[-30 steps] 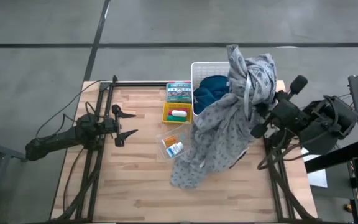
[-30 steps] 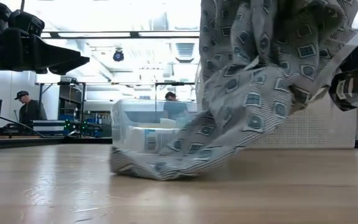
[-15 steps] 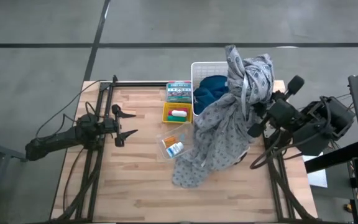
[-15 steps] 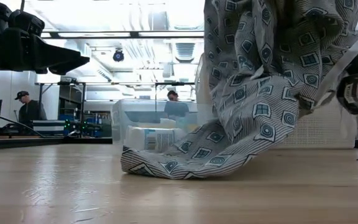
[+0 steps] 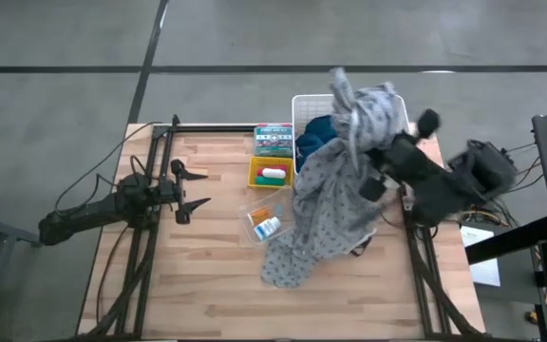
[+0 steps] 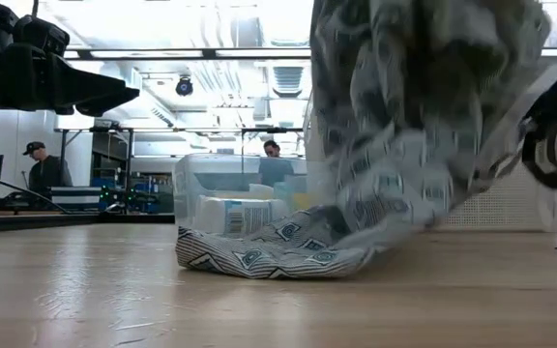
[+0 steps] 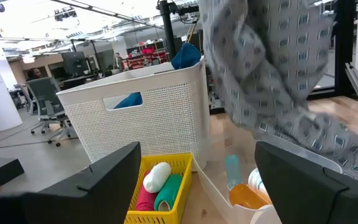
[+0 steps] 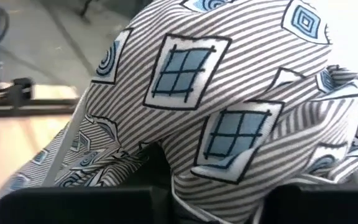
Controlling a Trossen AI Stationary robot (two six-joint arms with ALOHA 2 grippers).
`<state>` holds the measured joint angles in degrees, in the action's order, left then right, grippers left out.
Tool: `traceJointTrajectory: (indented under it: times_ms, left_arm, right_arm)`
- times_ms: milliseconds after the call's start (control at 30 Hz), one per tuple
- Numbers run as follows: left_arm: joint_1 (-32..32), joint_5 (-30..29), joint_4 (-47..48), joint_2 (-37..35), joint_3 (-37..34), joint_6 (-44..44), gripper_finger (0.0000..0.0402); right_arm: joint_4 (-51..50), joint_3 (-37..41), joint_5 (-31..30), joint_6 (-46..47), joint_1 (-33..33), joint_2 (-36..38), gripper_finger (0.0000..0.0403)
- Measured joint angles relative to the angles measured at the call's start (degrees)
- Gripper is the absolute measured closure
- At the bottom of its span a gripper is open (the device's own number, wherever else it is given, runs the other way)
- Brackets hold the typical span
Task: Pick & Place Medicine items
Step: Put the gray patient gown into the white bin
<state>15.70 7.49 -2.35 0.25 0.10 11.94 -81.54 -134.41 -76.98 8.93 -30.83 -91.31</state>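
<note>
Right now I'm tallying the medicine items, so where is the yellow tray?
In the high view the yellow tray sits mid-table, against the white basket's left wall, between the green box behind it and the clear container in front.

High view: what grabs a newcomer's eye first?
The grey patterned cloth, lifted by the right gripper over the white basket at the table's far side, its lower end trailing on the wood. Beside it to the left sit a yellow tray of tubes and a clear tray with a small bottle. The left gripper waits open on the left side, empty.
</note>
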Motion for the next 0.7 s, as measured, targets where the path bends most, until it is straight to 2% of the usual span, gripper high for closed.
traceJointTrajectory:
  times_ms: [133, 467, 700]
  left_arm:
    - [-0.01, -0.02, -0.01, 0.0, 0.01, 0.0, 0.0081]
    - [0.0, -0.02, -0.02, 0.0, 0.0, 0.0, 0.0081]
    - [-0.02, -0.01, 0.0, -0.02, 0.02, 0.0, 0.0081]
  right_arm:
    - [-2.06, 0.98, 8.42, 5.43, 8.01, -0.9, 0.0347]
    - [-6.42, 4.66, 10.92, 9.35, 25.58, -0.69, 0.0347]
    - [-8.5, 8.12, 19.83, 13.47, 38.29, 0.07, 0.0347]
